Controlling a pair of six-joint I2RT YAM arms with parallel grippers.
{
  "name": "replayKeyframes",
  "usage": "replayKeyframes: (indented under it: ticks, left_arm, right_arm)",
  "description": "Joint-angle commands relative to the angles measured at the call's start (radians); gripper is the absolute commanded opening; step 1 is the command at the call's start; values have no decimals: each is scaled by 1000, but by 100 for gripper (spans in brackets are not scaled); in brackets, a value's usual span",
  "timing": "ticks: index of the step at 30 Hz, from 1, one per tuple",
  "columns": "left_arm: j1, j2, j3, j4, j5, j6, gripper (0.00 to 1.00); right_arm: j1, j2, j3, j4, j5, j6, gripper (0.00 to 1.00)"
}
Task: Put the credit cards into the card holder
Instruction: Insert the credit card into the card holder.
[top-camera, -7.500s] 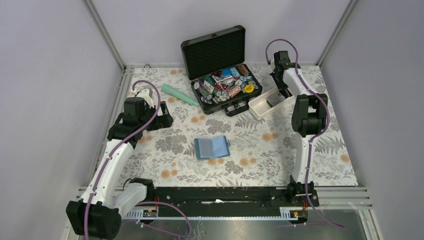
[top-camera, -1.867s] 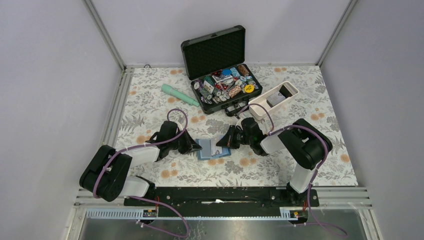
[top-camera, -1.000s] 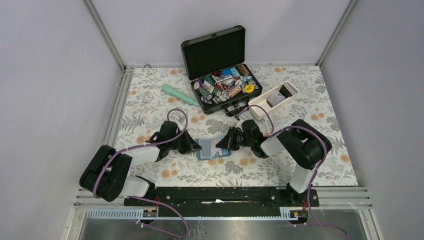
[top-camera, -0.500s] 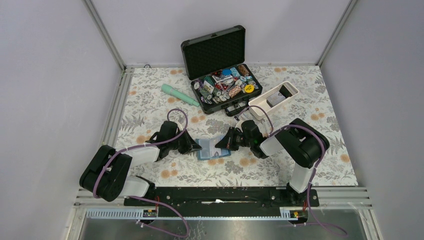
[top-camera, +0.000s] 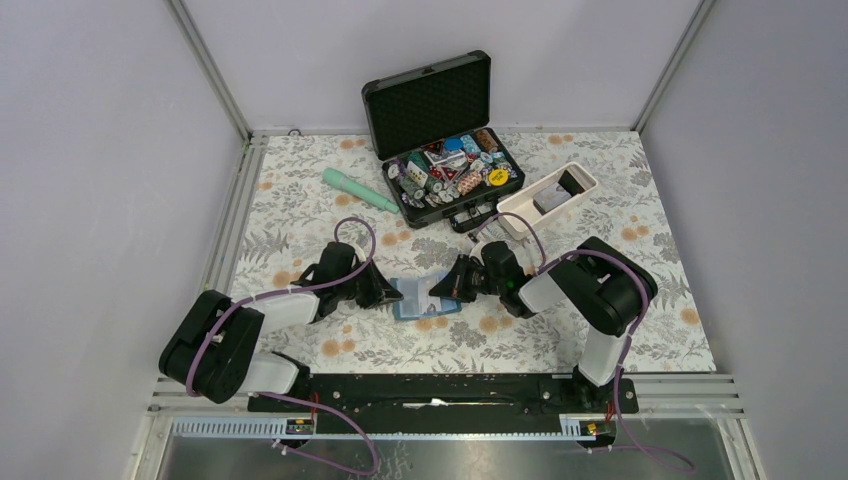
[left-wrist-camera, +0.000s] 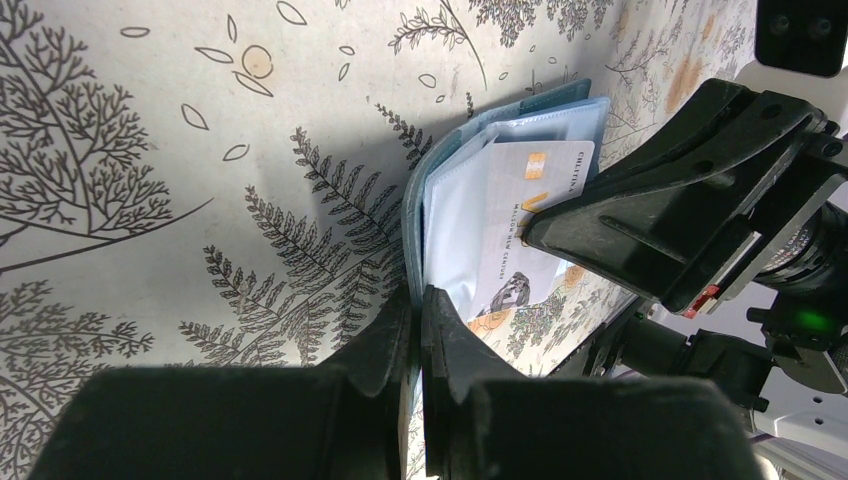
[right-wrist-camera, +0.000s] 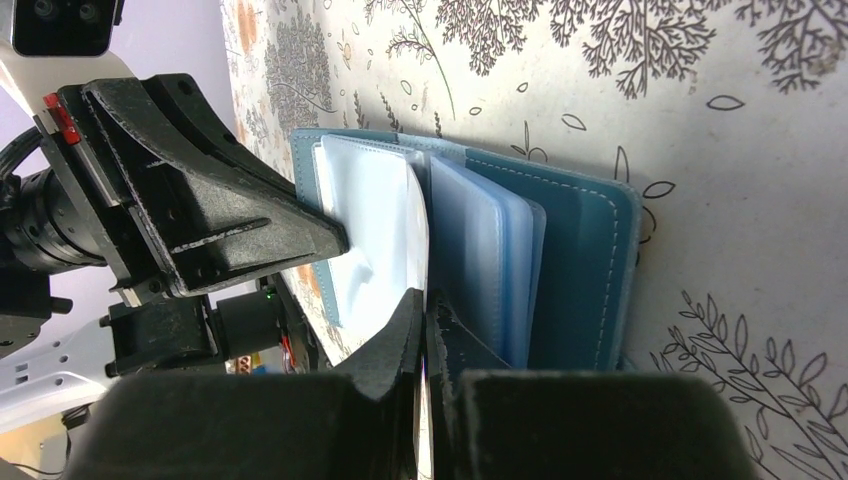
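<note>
**Both grippers closed at the open card holder**

Top external: The left gripper (top-camera: 388, 293) and right gripper (top-camera: 441, 289) lie low over the floral table (top-camera: 300, 220), tips pointing at each other. The teal card holder (top-camera: 418, 304) lies open between them, touching both. Beyond the right gripper, well apart from it, a white tray (top-camera: 510, 218) holds other cards (top-camera: 552, 202). Just beside that tray stands an open black case (top-camera: 430, 100) full of poker chips (top-camera: 450, 170).

Left wrist: The left gripper (left-wrist-camera: 417, 298) is clenched on the near edge of the card holder (left-wrist-camera: 455, 215), its 2 fingers pressed together with only the cover between them. Ahead of its tips the clear sleeves fan open, and a pale credit card (left-wrist-camera: 525, 205) with a gold chip mark lies on them. The right gripper (left-wrist-camera: 545, 232) meets that card from the opposite side.

Right wrist: The right gripper (right-wrist-camera: 424, 300) is pinched tight on the credit card (right-wrist-camera: 375, 240), whose plain face stretches ahead of the fingertips over the sleeves of the card holder (right-wrist-camera: 585, 270). The holder's teal cover is lifted off the cloth at its far edge. The left gripper (right-wrist-camera: 330, 240) touches the holder's far edge.
</note>
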Motion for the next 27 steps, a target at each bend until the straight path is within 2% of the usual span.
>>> replayKeyframes:
  ticks: [1,19,25,27]
  left_arm:
    - [-4,-18,2,12,23,12,0]
    - [-4,-26,6,-2,19,21,0]
    - [-1,-35,29,-65,-16,61,0]
    - [1,-44,38,-99,-33,81,7]
  right_arm:
    - [27,-1,-19,-92,58,-1,0]
    - [46,18,-21,-79,54,23,0]
    - [45,17,-25,-91,55,19,0]
    - [45,15,-23,-99,60,14,0]
